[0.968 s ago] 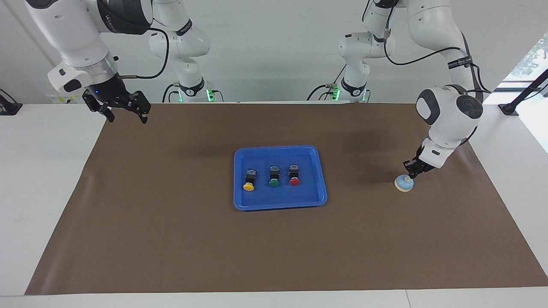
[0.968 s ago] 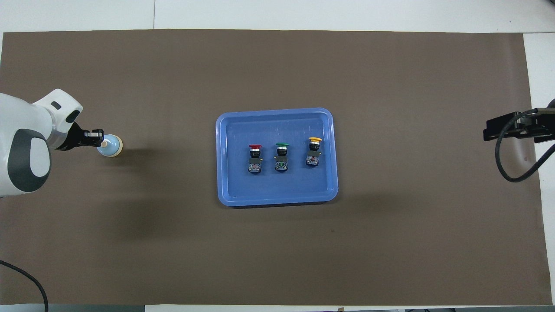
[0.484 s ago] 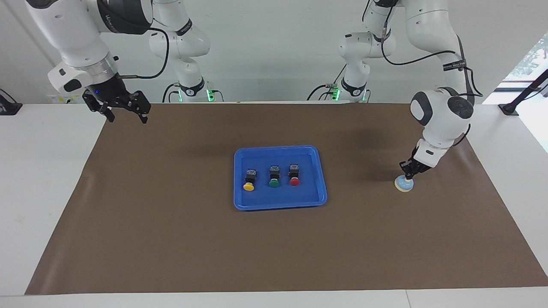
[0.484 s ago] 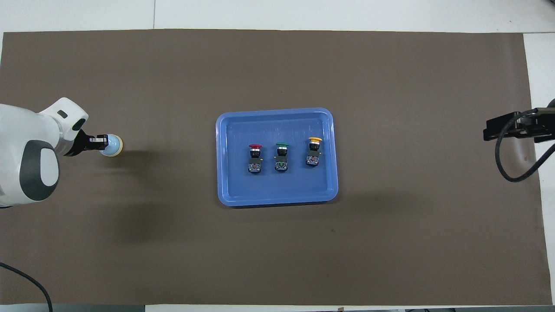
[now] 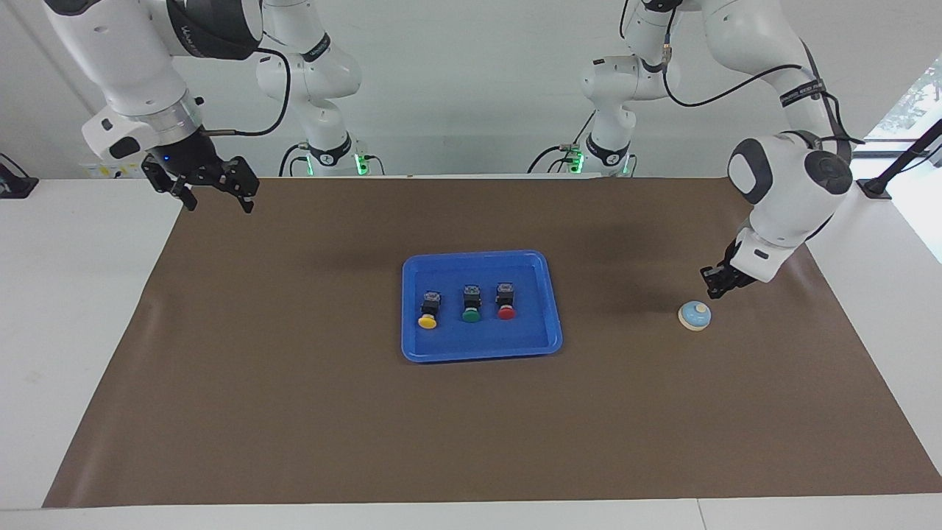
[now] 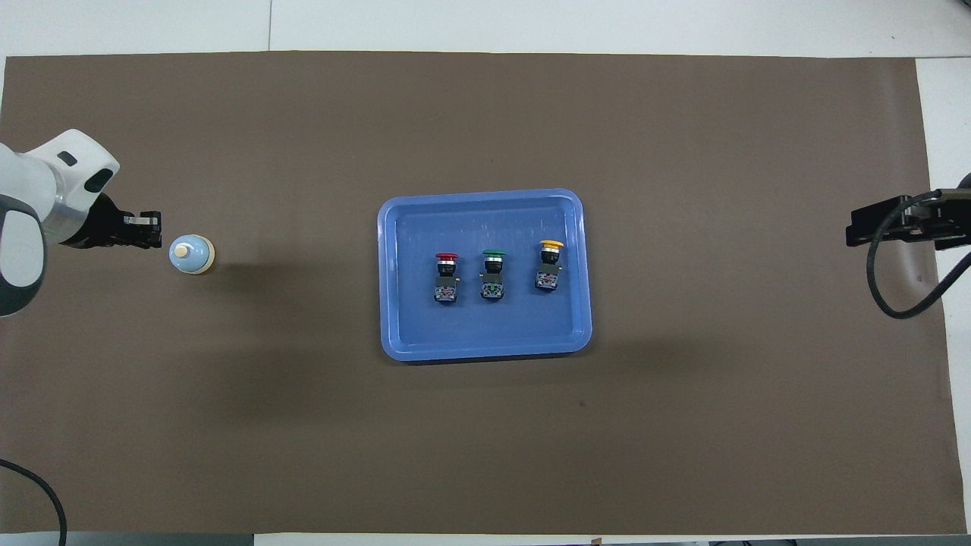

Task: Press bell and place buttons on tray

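Across from the robots, you see the left pincer (image 5: 712, 292) hanging clear of the bell (image 5: 694, 315), its spread unreadable; the right pincer (image 5: 213, 197) waits spread. Overhead, three buttons (image 6: 494, 273) lie in the tray (image 6: 394, 227); the right pincer is cut off.

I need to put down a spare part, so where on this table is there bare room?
Bare brown mat lies between the tray and the table edge farthest from the robots, and between tray and bell. Inside the tray, the strips along its rim are free; the three buttons crowd its middle. Avoid the bell's spot: the left claw hangs by it.
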`<action>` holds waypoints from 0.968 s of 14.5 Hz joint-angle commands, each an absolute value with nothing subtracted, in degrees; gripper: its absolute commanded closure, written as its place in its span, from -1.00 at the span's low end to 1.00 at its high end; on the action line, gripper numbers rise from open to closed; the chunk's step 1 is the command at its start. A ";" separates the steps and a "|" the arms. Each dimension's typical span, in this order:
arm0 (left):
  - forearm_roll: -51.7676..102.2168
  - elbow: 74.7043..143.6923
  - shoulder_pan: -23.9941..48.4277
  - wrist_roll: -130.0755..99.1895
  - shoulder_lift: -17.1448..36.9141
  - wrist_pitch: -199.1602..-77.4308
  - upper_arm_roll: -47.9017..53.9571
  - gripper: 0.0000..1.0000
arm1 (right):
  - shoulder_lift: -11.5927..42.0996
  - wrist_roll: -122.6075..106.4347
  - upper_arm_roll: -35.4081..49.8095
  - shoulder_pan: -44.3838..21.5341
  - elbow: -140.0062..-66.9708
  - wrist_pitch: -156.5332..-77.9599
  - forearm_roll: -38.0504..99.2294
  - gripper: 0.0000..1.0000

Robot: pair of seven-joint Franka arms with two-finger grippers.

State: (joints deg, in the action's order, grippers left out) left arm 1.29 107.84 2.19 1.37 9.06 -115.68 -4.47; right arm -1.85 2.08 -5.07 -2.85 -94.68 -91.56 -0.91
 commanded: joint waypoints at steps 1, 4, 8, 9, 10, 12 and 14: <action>0.70 106.00 2.81 1.23 8.44 -112.24 -4.75 -1.00 | -3.43 1.67 -4.22 -1.93 -96.42 -91.93 -1.49 -1.00; 0.70 105.82 2.81 1.32 4.68 -107.94 -4.66 -1.00 | -3.43 1.67 -4.22 -1.93 -96.42 -91.93 -1.49 -1.00; 0.70 106.00 2.20 0.88 -0.70 -103.81 -4.83 -1.00 | -3.43 1.67 -4.22 -1.93 -96.42 -91.93 -1.49 -1.00; 0.70 106.00 2.28 -1.21 -0.88 -102.06 -4.92 -1.00 | -3.43 1.67 -4.22 -1.93 -96.42 -91.93 -1.49 -1.00; 0.53 105.91 2.63 -3.75 -0.97 -100.04 -4.92 -1.00 | -3.43 1.67 -4.22 -1.93 -96.42 -91.93 -1.49 -1.00; 0.53 105.82 2.72 -3.69 -2.10 -99.23 -4.92 -1.00 | -3.43 1.67 -4.22 -1.93 -96.42 -91.93 -1.49 -1.00; 0.44 105.21 2.81 -3.52 -3.25 -97.31 -4.75 -1.00 | -3.43 1.67 -4.22 -1.93 -96.42 -91.93 -1.49 -1.00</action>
